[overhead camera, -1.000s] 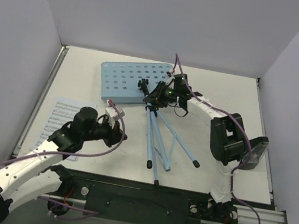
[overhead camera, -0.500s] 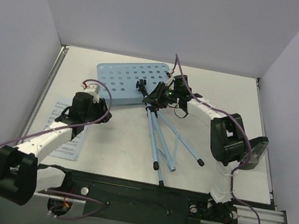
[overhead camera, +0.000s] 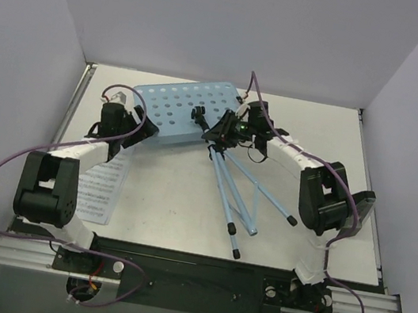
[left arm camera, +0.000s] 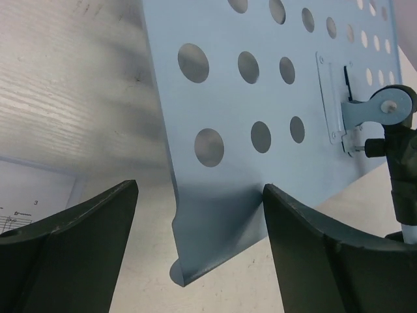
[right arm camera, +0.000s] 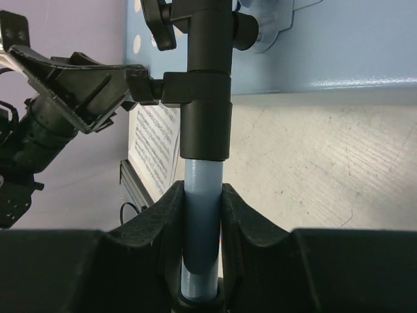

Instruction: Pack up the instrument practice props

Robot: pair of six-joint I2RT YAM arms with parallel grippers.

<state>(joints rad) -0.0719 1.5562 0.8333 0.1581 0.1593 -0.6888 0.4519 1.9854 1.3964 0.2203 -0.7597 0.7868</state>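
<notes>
The light-blue hole-punched music stand plate (overhead camera: pixel 176 106) lies tilted at the back of the table, its thin tripod legs (overhead camera: pixel 233 197) stretched toward the front. My right gripper (right arm camera: pixel 202 218) is shut on the stand's blue pole (right arm camera: pixel 202 189) just below the black collar; from above it sits at the stand's hinge (overhead camera: pixel 229 132). My left gripper (left arm camera: pixel 199 261) stands open, and the lower corner of the plate (left arm camera: pixel 260 85) sits between its fingers (left arm camera: pixel 71 248) without touching them. From above, the left gripper (overhead camera: pixel 137 117) is at the plate's left end. A white sheet-music page (overhead camera: pixel 98 186) lies flat at the left.
The sheet-music page (right arm camera: pixel 154 145) lies partly under the left arm (overhead camera: pixel 49 178). Grey walls close in the table on three sides. A black rail (overhead camera: pixel 196 279) with the arm bases runs along the near edge. Purple cables loop off both arms.
My left arm has swung from the table's front-middle to the plate's left end and its gripper has opened. The stand has turned a little, its legs swinging right. The right grip is unchanged.
</notes>
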